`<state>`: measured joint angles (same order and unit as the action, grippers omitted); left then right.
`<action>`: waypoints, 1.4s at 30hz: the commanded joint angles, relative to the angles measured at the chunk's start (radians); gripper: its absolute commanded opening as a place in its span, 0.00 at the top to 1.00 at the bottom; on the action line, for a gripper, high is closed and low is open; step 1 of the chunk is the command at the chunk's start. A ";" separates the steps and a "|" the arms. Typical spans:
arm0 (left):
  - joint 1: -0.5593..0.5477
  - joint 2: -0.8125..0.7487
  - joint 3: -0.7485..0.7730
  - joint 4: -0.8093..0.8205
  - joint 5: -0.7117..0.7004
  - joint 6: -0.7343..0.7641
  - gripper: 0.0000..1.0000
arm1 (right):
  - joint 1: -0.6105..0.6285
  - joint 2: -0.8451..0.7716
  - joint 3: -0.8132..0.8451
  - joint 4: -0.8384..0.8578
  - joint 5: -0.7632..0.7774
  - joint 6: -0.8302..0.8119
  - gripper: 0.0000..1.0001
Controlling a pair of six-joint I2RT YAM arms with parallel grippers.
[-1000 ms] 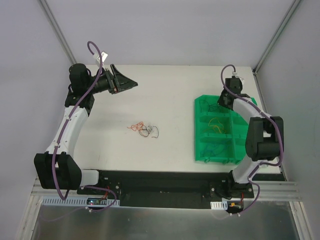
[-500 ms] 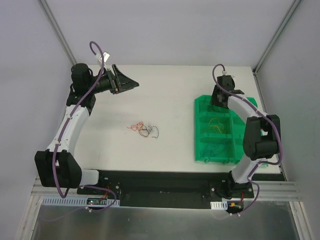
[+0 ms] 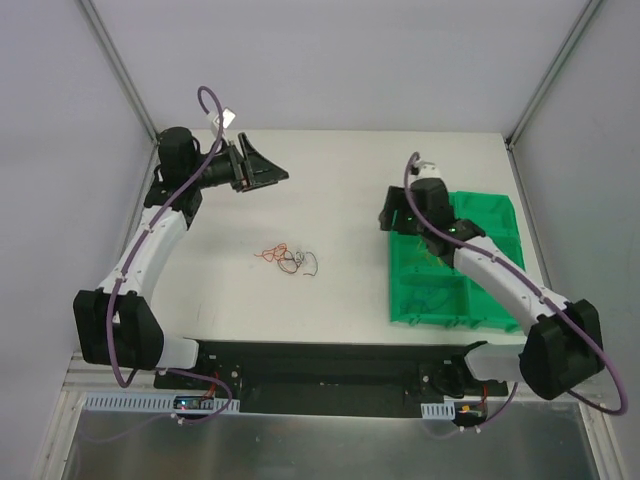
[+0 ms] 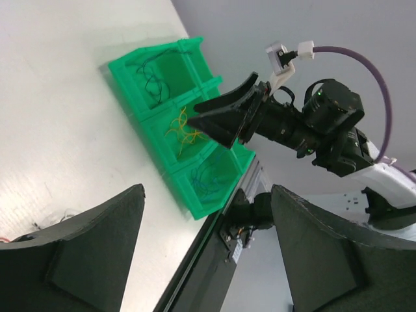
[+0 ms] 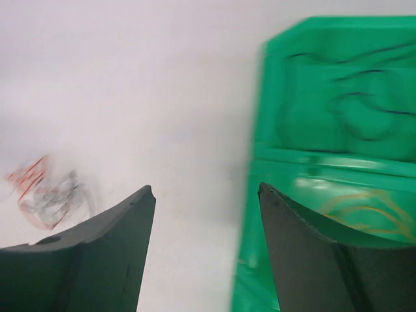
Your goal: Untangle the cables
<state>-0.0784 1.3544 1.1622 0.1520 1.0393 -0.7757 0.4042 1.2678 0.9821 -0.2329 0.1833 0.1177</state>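
White arms (image 3: 140,262), purple cables (image 3: 201,94), seemingly matte black hands (image 4: 208,190)

My fingers (image 4: 84,253) stand wide apart at the bottom of the view, dark and blunt, with nothing between them. Beyond them a green tray (image 4: 194,209) sits on the white counter (image 4: 65,117), near its edge and a black rail (image 4: 201,260). The tray has three compartments in a row: dark cables (image 4: 153,75) in the farthest, yellow cables (image 4: 183,128) in the middle, blue cables (image 4: 207,181) in the nearest. The other arm's fingers (image 4: 227,120) hang above the tray – a dark wedge pointing my way – and a purple cable (image 4: 380,84) loops from a white plug (image 4: 289,55) on that wrist.
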 commanded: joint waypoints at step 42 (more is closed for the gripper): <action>-0.212 0.385 0.025 -0.615 -0.440 0.454 0.40 | 0.389 0.432 -0.016 0.561 -0.453 0.160 1.00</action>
<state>-0.2825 1.7184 1.1458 -0.3920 0.6426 -0.3813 0.7876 1.8080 1.0065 0.2676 -0.2604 0.2539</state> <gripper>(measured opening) 0.609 0.010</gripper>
